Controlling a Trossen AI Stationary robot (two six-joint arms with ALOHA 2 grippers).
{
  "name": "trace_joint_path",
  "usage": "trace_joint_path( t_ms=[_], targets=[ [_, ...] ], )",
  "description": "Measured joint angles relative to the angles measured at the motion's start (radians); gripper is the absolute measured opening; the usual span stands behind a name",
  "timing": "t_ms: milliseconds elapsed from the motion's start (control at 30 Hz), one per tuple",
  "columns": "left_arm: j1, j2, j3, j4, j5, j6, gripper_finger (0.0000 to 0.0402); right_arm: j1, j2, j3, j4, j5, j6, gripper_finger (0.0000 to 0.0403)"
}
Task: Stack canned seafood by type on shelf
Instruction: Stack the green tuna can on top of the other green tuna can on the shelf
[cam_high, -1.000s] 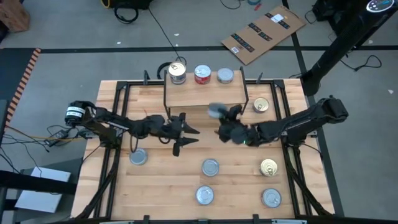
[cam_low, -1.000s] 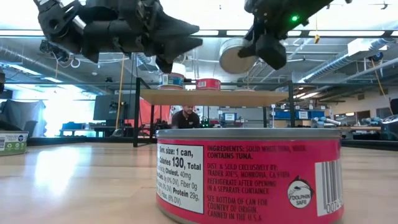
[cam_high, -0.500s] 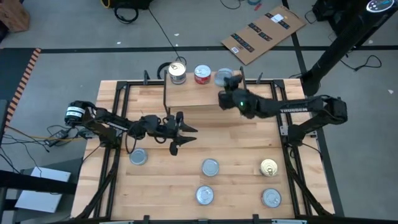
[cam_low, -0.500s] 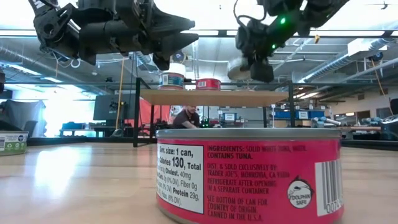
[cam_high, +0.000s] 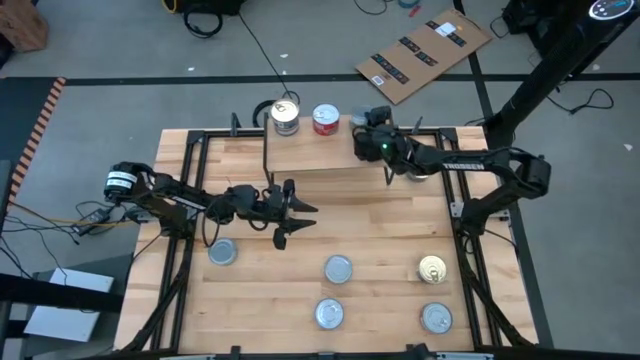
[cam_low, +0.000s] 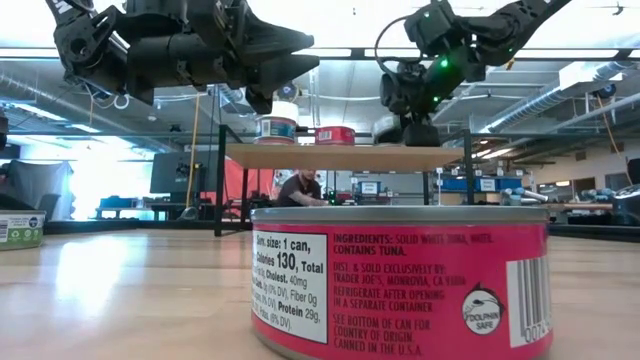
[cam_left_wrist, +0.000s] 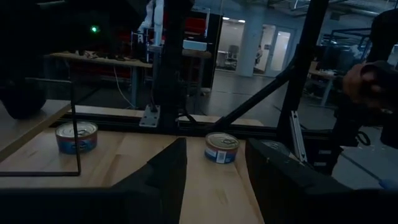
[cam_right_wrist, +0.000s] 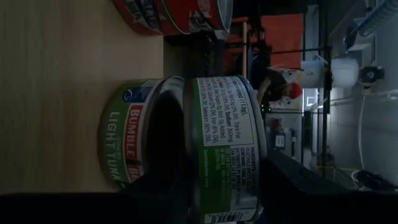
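I'm setting a green-label tuna tin (cam_right_wrist: 227, 146) down on top of a matching green tin (cam_right_wrist: 134, 134) at the far right end of the shelf (cam_high: 310, 152), and the right wrist view is showing the two lined up one on the other. The right gripper (cam_high: 362, 124) is sitting over that stack with its fingers around the upper tin; I'm judging the placing step to be at its end, though I cannot tell whether the fingers are gripping or already letting go. Next I'm expecting to spread them fully and draw straight back, so the top tin is not dragged off. Beside this stack a red tin (cam_high: 325, 119) and a two-tin pile with a gold top (cam_high: 285, 116) are standing on the shelf. The left gripper (cam_high: 291, 212) is waiting over the middle of the table (cam_high: 380, 230), fingers apart and empty. Loose tins are lying near the front: silver ones (cam_high: 338, 268), a gold one (cam_high: 432, 269) at the right, and another (cam_high: 221, 252) silver one at the left; a red tin (cam_low: 400, 285) is filling the low view. Beyond the black-framed wooden table I'm seeing a grey floor with a flattened cardboard sheet (cam_high: 423, 55), and a person seated far off in the workshop.
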Motion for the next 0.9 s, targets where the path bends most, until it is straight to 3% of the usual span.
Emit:
trace_joint_path(
  t_ms=[233,433,600,900],
  targets=[
    [0.000,0.000,0.000,0.000,0.000,0.000,0.0168,-0.005,0.006,-0.001,0.014,0.008,0.057,0.0227],
    [0.000,0.000,0.000,-0.001,0.000,0.001,0.0168,-0.001,-0.010,0.002,0.033,-0.006,0.077,0.0264],
    [0.000,0.000,0.000,-0.001,0.001,0.001,0.0168,-0.008,-0.011,0.018,0.039,-0.059,0.123,0.0271],
    [0.000,0.000,0.000,-0.002,0.001,0.001,0.0168,-0.027,-0.013,0.020,0.009,-0.065,0.172,0.0270]
  ],
)
